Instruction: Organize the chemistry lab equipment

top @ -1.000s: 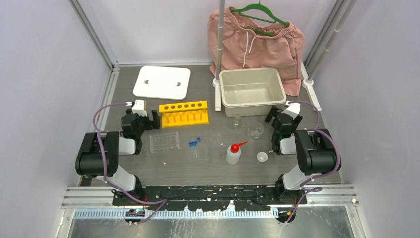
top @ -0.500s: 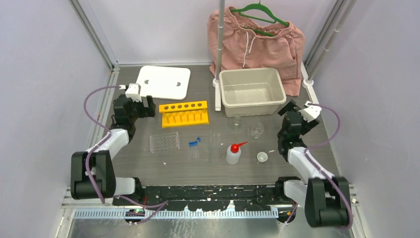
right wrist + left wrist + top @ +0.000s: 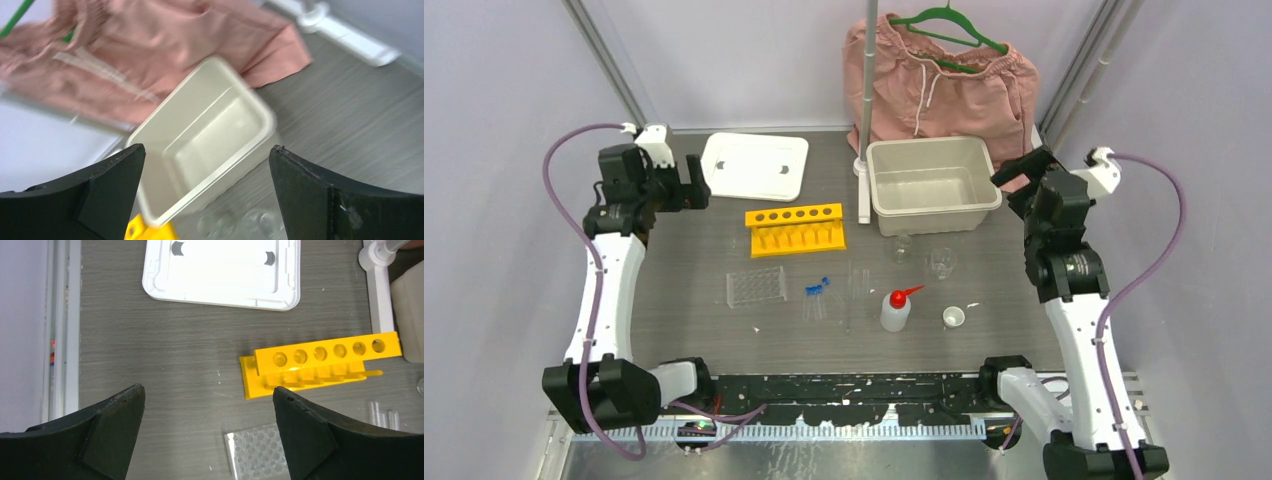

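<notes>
Crosswise, yellow rack [image 3: 795, 229], bottle nozzle [image 3: 907, 293] pointing right

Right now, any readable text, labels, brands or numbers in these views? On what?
None legible in any view.
The white squeeze bottle, yellow rack, white lid and beige tub: plain surfaces, no print visible.
The glass beakers: any markings are too small to tell.

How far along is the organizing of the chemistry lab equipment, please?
Nothing looks done: the yellow six-hole rack stands empty; blue-capped clear tubes, clear glass beakers, the white squeeze bottle with red nozzle and the small white cup sit loose. Nothing is in hand: left gripper and right gripper are open, empty. All sorting remains.
</notes>
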`<state>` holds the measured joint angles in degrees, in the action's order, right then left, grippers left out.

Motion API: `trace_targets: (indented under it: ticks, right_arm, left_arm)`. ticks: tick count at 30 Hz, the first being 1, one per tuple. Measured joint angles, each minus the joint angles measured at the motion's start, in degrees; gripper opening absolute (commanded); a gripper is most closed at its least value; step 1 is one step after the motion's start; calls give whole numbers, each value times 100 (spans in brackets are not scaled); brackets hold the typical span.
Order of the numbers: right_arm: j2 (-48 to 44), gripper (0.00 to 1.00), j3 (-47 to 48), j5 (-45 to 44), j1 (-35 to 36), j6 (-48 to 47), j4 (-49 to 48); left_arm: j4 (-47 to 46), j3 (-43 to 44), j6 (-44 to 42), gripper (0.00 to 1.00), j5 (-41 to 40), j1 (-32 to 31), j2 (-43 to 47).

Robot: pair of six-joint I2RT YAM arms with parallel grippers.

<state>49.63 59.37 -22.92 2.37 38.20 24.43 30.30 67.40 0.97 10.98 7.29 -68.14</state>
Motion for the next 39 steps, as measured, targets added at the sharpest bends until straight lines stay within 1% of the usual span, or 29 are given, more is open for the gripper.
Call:
trace_targets:
  ticks: [2, 4, 6, 8, 11, 12, 14, 16, 18, 21, 22, 27, 34, 39]
  right_arm:
    - [289, 100, 608, 286, 341, 122, 522]
    - [828, 100, 1375, 378, 986, 146, 1021]
    - [1451, 100, 2039, 323, 1731, 142, 1370]
    - [2057, 100, 2448, 201, 2452, 138, 1600]
    - [3021, 100, 2706, -13, 3322, 131, 2015]
    - [3320, 96, 2739, -52, 3550, 131, 2124]
    - [3783, 81, 2743, -52, 3891, 140, 2245]
    - [4172, 74, 2741, 9, 4199, 162, 2286]
    - [4422, 67, 2739, 61, 4415, 229, 2275]
    - [4682, 49, 2658, 149, 4645, 282, 2155]
    - [4758, 46, 2601, 201, 4688, 304, 2083]
    - [5121, 45, 2227, 439, 4719, 463, 1733]
    - [5635, 44, 2028, 511, 4833, 660, 1473]
    - [5759, 40, 1849, 531, 4933, 811, 1338]
  left_arm:
    - [566, 466, 0, 99, -7, 17, -2]
    - [1093, 861, -15, 99, -7, 33, 2]
    - [1513, 1073, -61, 99, -15, 39, 9]
    - [2031, 1228, -151, 100, -48, 39, 2]
    - [2769, 1478, -330, 100, -85, 39, -107]
    - [3014, 1606, -398, 100, -118, 39, -186]
    - [3348, 1853, -516, 100, -197, 39, -356]
    - [3604, 2079, -605, 99, -251, 42, -529]
    - [3746, 2227, -625, 99, -275, 44, -660]
    - [3893, 2315, -621, 97, -234, 46, -761]
    - [3934, 2315, -616, 96, -197, 46, -765]
    - [3995, 2315, -577, 95, -35, 48, -765]
    - [4002, 2317, -586, 93, 63, 50, -765]
    - [4041, 2317, -601, 91, 116, 50, -765]
